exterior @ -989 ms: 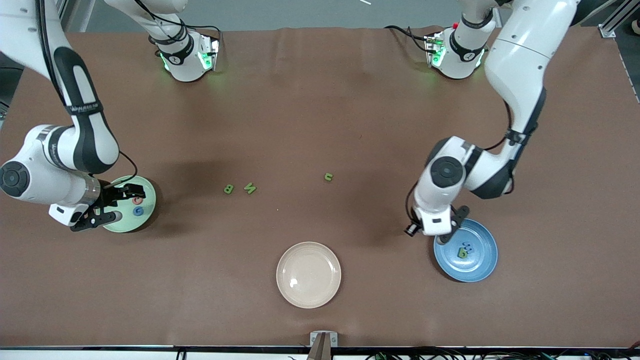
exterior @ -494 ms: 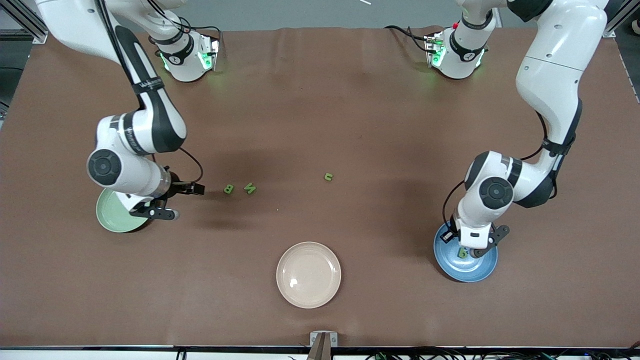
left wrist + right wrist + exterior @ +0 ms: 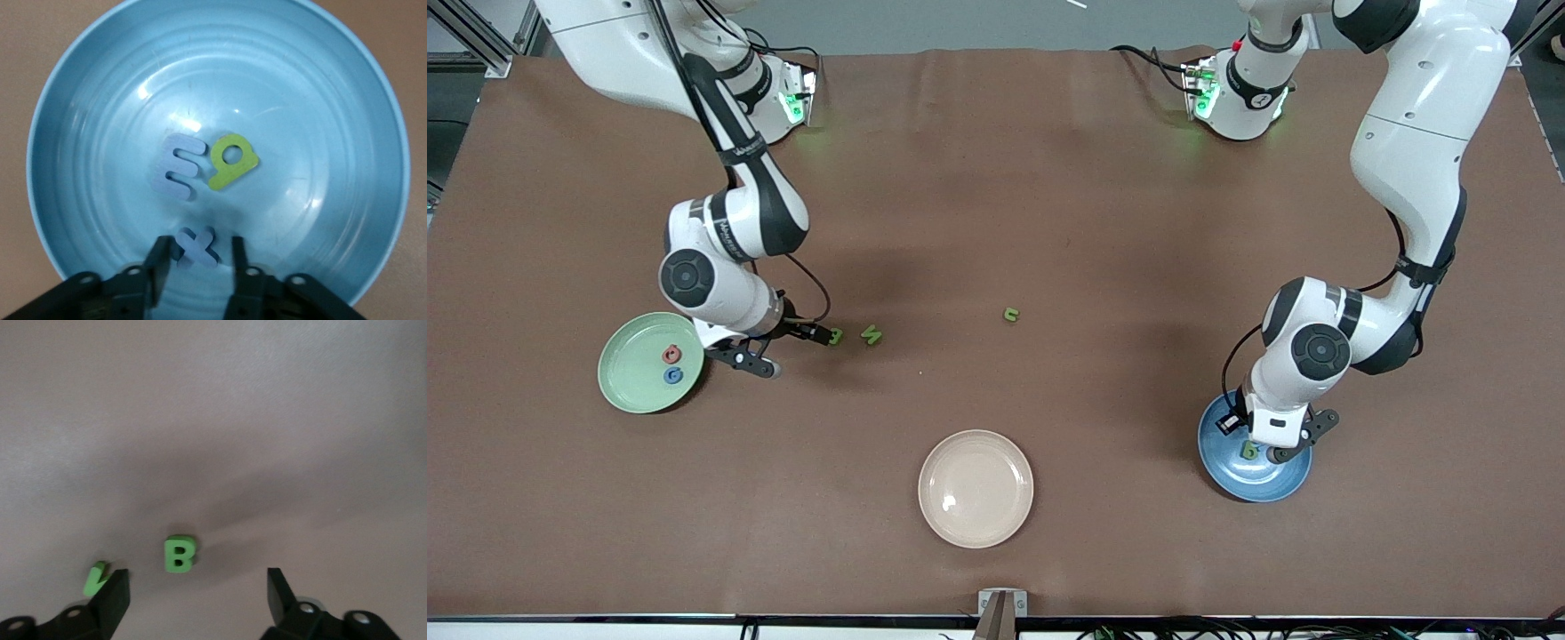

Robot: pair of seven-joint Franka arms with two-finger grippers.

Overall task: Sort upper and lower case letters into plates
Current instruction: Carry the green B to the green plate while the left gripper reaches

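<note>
Black fingers, right gripper (image 3: pixel 787 348): spread wide apart and holding nothing, low over the brown table (image 3: pixel 1049 178), between the mint plate and the green B; in the right wrist view (image 3: pixel 197 593) the B sits in the gap between the fingertips.
Green B (image 3: pixel 835 336) (image 3: pixel 179 554): flat on the table, just beside the upper fingertip, untouched by either finger.
Green N (image 3: pixel 871 335) (image 3: pixel 95 579): lying on the table next to the B, toward the left arm's end; partly hidden by one finger in the right wrist view.
Small green n (image 3: pixel 1010 314): alone on the table, well apart from the B and N, further toward the left arm's end.
Mint green plate (image 3: pixel 618 391): on the table at the right arm's end, close to the right gripper; holds a pinkish-red letter (image 3: pixel 671 355) and a blue G (image 3: pixel 673 375), side by side.
Left gripper (image 3: pixel 1276 444) (image 3: pixel 197 263): over the blue plate, fingers parted and released, standing either side of the x without pinching it.
Blue plate (image 3: pixel 1227 471) (image 3: pixel 80 107): at the left arm's end; inside lie a blue x (image 3: pixel 198 247), a blue m (image 3: pixel 177 175) and a green q-like letter (image 3: pixel 1250 451) (image 3: pixel 231 159), the m and the green one touching.
Cream plate (image 3: pixel 975 488): nearest the front camera, between the two other plates.
</note>
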